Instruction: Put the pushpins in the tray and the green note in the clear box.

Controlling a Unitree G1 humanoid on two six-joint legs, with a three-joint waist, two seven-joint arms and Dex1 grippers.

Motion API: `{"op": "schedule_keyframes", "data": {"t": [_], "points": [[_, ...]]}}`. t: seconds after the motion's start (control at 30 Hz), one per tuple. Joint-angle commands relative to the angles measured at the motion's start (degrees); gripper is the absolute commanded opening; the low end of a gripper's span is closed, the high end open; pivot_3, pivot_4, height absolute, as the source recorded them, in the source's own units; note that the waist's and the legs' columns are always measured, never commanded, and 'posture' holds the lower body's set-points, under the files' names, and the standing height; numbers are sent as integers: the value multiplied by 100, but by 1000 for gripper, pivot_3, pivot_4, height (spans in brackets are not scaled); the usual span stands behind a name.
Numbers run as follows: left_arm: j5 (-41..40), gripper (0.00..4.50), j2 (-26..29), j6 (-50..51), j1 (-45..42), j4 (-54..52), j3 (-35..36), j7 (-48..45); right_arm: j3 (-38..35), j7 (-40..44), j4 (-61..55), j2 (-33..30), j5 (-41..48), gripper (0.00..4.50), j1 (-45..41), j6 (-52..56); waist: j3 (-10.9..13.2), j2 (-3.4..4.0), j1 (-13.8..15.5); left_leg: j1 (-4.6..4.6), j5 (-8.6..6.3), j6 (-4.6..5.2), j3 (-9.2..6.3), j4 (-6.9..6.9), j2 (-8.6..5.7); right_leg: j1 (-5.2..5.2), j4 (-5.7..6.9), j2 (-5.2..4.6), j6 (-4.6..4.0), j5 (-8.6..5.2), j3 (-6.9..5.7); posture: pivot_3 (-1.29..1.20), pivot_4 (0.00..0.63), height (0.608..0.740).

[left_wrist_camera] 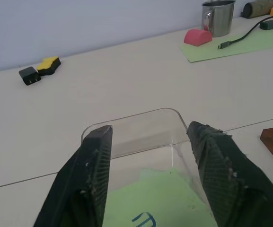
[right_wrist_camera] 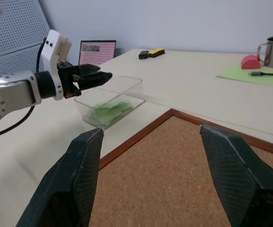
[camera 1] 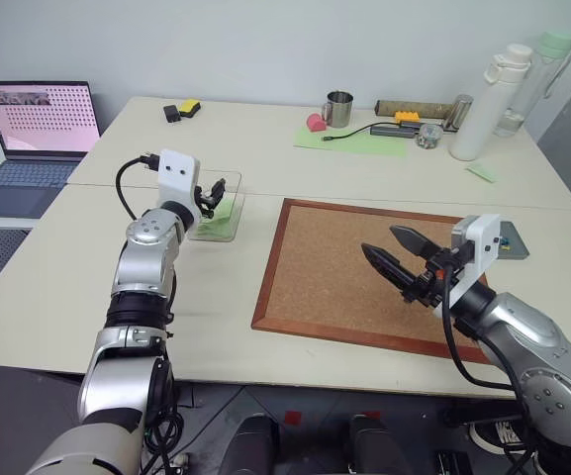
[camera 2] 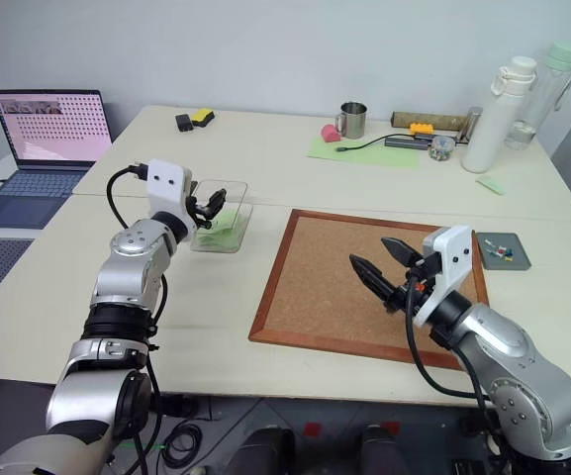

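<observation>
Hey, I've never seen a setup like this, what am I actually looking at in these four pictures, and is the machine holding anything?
It is a humanoid robot with two arms, each ending in a two-fingered black gripper. Two pictures come from cameras in its head, looking down over a pale table. The other two come from cameras on its wrists, looking out between the fingers.

The left gripper is open over a clear box, and a green note with dark writing lies inside the box. The right gripper is open above a cork board and holds nothing.

Beside the board sits a small grey tray with coloured pushpins in it. Farther back are a metal mug, two bottles and a pale green sheet. A laptop stands off to the robot's left.
</observation>
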Motion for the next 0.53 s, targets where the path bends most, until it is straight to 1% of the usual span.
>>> {"op": "schedule_keyframes", "data": {"t": [0.03,0.1,0.13,0.23,0.37,0.47,0.53], "points": [[-331,3703,39,302,40,-1093,-170,-599,-142,-21,-240,-56,-73,3381,60,-191,1,-2,0,0,0,0,0,1,0,0,0,0,0,0,0,0,150,740],[-682,3703,111,735,249,-1680,-317,-1216,-213,29,-272,-182,-131,3381,175,-175,1,-2,10,0,0,0,0,2,0,1,0,0,0,0,0,0,150,740],[-947,3703,211,1105,427,-2101,-436,-1620,-269,90,-291,-322,-193,3381,286,-154,1,-2,11,1,0,0,0,2,0,4,-2,0,0,0,0,0,150,740],[-1415,3703,662,1821,1068,-3118,-829,-2592,-435,199,-335,-681,-298,3381,647,-60,1,-2,-11,3,0,-1,6,-1,1,3,-3,-1,-1,-1,7,0,150,740],[-1581,3703,992,2141,1642,-3616,-967,-2950,-511,4,-381,-731,-396,3381,933,18,1,-1,-50,5,-1,0,4,-6,12,-1,0,3,-11,-6,6,0,150,740],[-1567,3703,897,2222,1907,-3907,-1034,-2822,-288,-266,-404,-692,-816,3381,1210,5,1,-1,-38,9,0,0,-4,-4,18,2,3,4,-19,-10,4,0,150,740],[-1581,3703,784,2304,1928,-3949,-1005,-2702,-96,-506,-434,-516,-996,3381,1261,20,1,-1,-21,10,0,0,-1,-1,16,3,1,4,-27,-14,4,0,150,740]]}}
